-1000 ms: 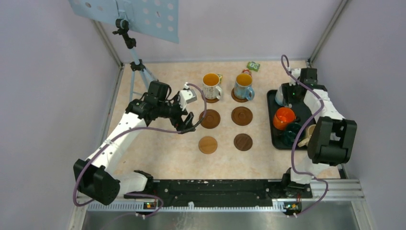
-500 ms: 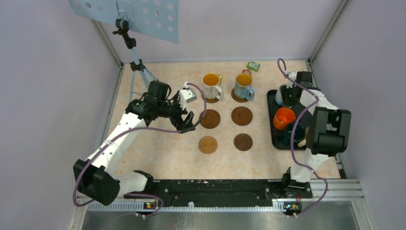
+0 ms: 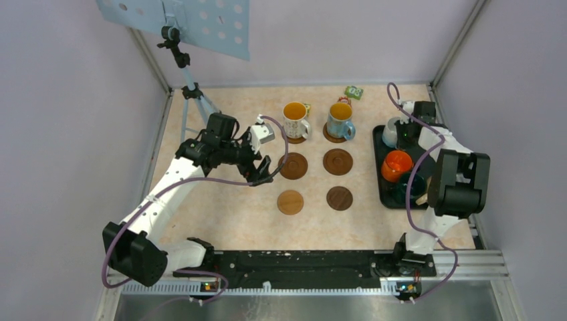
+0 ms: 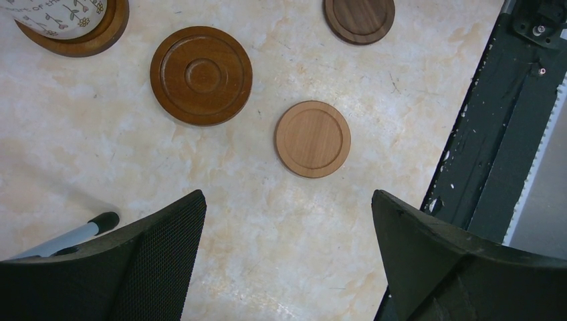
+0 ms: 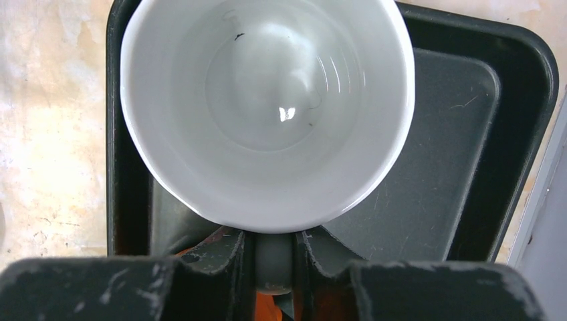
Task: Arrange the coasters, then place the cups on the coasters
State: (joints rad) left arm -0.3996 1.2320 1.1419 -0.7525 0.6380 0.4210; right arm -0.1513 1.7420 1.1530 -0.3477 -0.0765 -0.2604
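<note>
Six round brown coasters lie in two columns. The back pair carry the white patterned cup and the light blue cup. Bare coasters fill the other rows. The black tray holds the plain white cup, the orange cup and a dark green cup. My right gripper is shut on the handle of the white cup, whose mouth faces the right wrist camera. My left gripper hangs open above bare table, near the light coaster and a darker coaster.
A camera tripod stands at the back left under a perforated panel. A small green packet lies by the back wall. The black rail runs along the near edge. The right arm's elbow hangs over the tray's near end.
The right gripper's jaws have closed onto the white cup's handle, and the right arm has shifted slightly left. The left arm has not moved.
</note>
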